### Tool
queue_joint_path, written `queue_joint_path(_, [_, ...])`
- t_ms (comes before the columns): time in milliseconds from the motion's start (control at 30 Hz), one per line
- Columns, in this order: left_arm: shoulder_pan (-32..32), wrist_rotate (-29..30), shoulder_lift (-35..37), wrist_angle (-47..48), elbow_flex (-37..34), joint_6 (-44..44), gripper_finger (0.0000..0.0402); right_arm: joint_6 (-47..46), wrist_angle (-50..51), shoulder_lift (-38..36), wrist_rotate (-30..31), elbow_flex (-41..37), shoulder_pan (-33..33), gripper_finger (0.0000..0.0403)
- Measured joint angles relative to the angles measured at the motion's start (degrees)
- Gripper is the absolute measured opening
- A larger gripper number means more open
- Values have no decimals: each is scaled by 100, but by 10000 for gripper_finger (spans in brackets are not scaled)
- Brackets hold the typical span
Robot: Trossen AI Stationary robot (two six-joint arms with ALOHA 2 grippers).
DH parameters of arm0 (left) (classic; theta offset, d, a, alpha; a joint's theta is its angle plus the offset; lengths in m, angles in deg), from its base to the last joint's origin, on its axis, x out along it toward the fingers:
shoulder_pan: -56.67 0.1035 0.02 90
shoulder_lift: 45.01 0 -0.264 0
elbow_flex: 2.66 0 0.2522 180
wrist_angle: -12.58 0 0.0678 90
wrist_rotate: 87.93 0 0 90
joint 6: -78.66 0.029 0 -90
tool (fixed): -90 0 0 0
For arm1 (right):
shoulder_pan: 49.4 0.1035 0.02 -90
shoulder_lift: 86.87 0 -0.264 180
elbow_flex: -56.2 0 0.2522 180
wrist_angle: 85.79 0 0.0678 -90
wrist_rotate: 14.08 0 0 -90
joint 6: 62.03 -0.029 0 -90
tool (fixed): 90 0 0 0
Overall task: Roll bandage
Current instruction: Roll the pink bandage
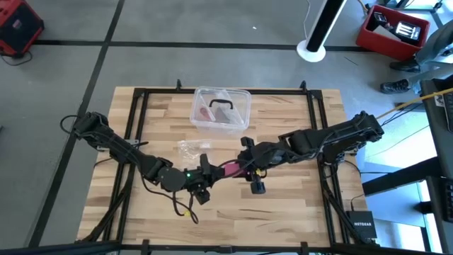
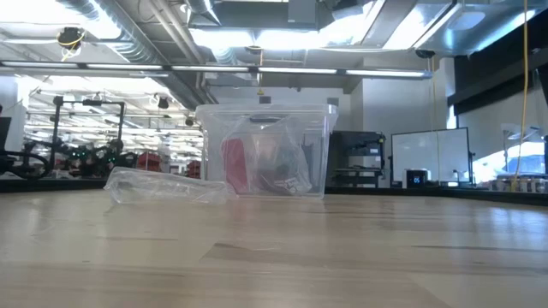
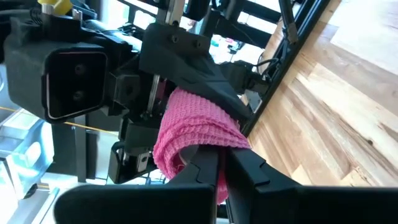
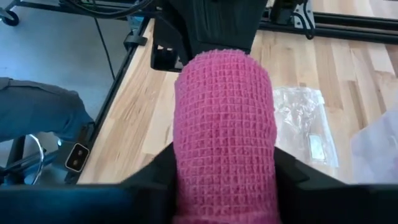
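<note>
The bandage (image 1: 230, 168) is a pink, waffle-textured roll, held in the air over the middle of the table between my two grippers. My left gripper (image 1: 207, 175) comes from the table's left and is shut on the end of it (image 3: 193, 134). My right gripper (image 1: 245, 167) comes from the table's right and is shut around the roll (image 4: 224, 124). The low view shows neither the grippers nor the bandage. My left gripper pinches the bandage's near end (image 3: 208, 152) between its two shut fingers, coming in level from the table's left. The bandage is lifted clear of the table and reaches toward the other gripper. My right gripper holds the roll by its two sides (image 4: 186, 168), one finger (image 4: 146, 183) on each side. The fingers slant down from the table's right and lie along the roll. The roll is clear of the table; its far end runs to the left gripper.
A clear plastic box (image 1: 221, 108) with things inside stands at the table's far middle. A crumpled clear wrapper (image 1: 190, 149) lies on the wood between the box and the left gripper. The table's near half is bare wood (image 1: 283, 212).
</note>
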Motion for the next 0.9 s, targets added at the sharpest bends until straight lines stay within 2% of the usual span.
queue_joint_path(67, [3,2,0,17,0,-2,4,7,29,0,67,0,2,120])
queue_joint_path(167, [4,4,0,13,0,-2,4,-11,29,-2,54,10,2,128])
queue_joint_path(233, [4,-5,0,-5,0,1,4,-132,111,0,-49,80,2,160])
queue_joint_path(400, [4,4,0,10,4,-33,4,-156,739,-1,-185,439,7,269])
queue_joint_path(533, [7,39,0,47,4,-257,4,-199,1442,-24,-135,780,17,311])
queue_joint_path(600, [7,35,0,55,4,-323,4,-286,1613,-22,-130,796,17,310])
queue_joint_path(700, [7,26,-2,55,4,-333,4,-288,1826,23,-102,793,15,289])
queue_joint_path(900, [4,24,-2,56,2,-341,4,-14,1803,126,95,782,13,198])
